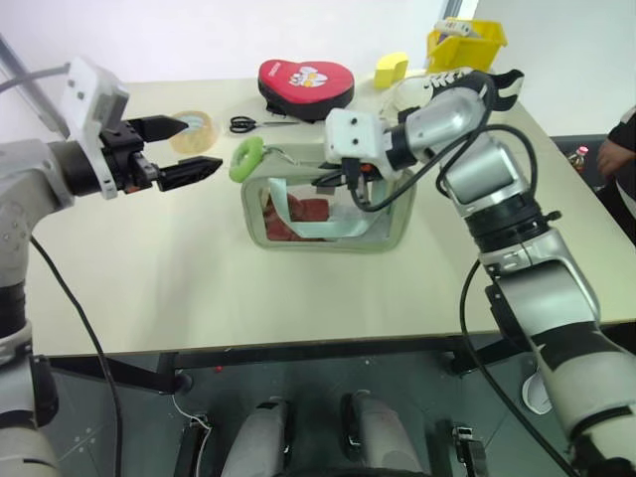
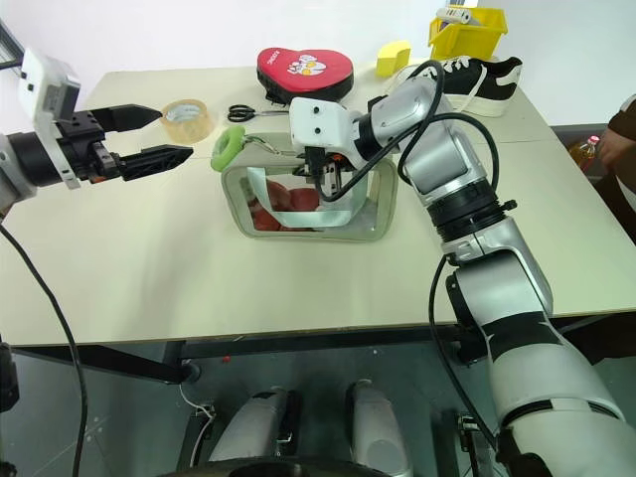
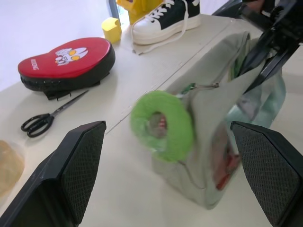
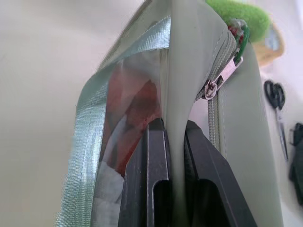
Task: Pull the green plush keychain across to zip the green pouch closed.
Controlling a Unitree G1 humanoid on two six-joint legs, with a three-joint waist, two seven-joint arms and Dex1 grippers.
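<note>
Around the middle of the tabletop (image 1: 149, 288) stands the green pouch (image 1: 383, 234); the right gripper (image 4: 174, 156) pinches its top fabric to brace it; the left gripper (image 1: 189, 149), fingers spread, faces the green plush keychain (image 1: 245, 160), apparently ready to pull.

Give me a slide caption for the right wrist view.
Right gripper pinching the green pouch top edge, green plush keychain beyond.

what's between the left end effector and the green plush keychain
Nothing: bare tabletop separates the open left end effector from the green plush keychain, as the left eye view shows.
</note>
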